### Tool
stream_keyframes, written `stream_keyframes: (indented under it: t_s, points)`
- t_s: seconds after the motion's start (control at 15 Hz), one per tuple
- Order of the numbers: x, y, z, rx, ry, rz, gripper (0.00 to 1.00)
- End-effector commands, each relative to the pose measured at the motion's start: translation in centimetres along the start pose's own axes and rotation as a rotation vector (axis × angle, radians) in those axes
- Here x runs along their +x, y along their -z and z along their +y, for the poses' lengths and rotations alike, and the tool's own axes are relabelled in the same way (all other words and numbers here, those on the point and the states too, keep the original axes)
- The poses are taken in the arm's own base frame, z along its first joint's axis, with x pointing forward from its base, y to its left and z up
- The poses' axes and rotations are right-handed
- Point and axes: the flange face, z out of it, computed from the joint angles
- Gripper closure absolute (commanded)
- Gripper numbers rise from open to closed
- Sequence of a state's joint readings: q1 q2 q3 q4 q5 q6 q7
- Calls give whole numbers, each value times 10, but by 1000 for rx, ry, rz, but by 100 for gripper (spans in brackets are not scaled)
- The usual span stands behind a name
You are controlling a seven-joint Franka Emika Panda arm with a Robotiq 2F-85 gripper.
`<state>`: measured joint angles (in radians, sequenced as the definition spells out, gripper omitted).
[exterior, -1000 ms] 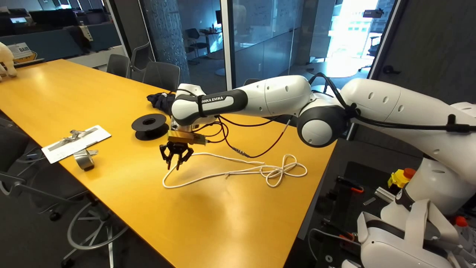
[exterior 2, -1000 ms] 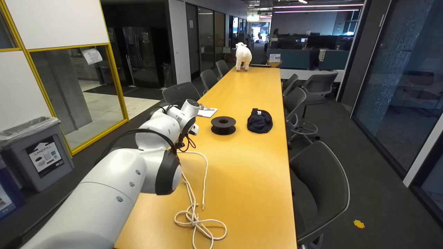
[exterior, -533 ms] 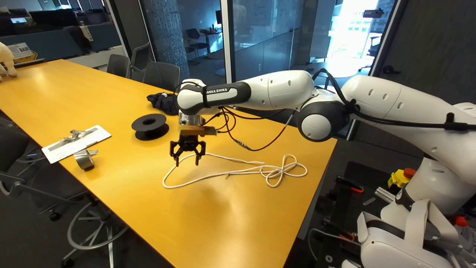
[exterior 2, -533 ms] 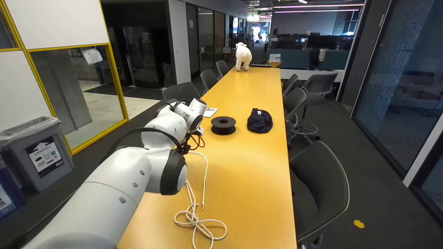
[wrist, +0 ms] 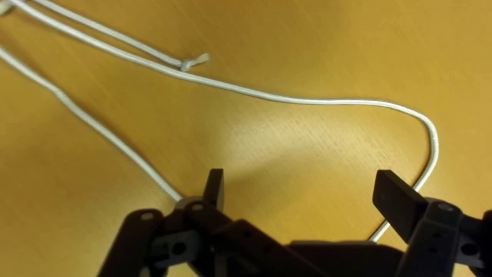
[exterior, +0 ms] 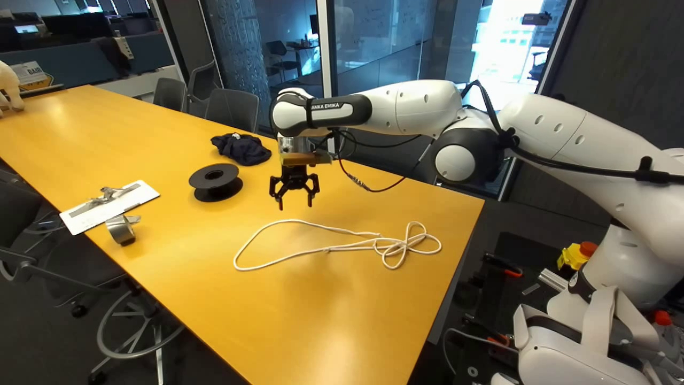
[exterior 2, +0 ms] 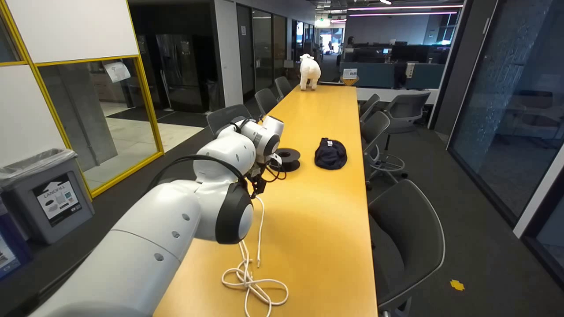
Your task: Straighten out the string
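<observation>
1. Black-jawed end effector hangs above the yellow surface in an exterior view, released, its jaws wide apart on nothing. Over the last second it has swung across, apparently rising, and spread; the white string, laid on the surface in one long bend and a cluster of loops, has not shifted. That suggests a pause between grips, the straightening unfinished.

2. Loops of the string cross in a tangle near the end of the surface in an exterior view, a loose end just beside the doubled strands; the robot arm hides much of the rest. The tangle is probably what the next pull must undo.

3. Fingertips stand well apart in the wrist view, the string on the surface beneath, one strand passing behind a fingertip, seemingly untouched. Thin and smooth, the string curves broadly, then turns sharply; a small knot closes one end, whether touching the longer strand is unclear. So limp a line will likely take new curves unless drawn taut.
</observation>
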<state>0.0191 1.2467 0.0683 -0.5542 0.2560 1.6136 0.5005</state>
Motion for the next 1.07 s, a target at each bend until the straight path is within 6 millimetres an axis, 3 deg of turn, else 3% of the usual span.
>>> stream_keyframes:
  t_s: [0.0,0.53,1.0]
  points:
    - [-7,37,20,-108,48,9,0]
    - [-9,64,59,-205,2,29,0]
    - [-29,54,94,-222,-15,-31,0]
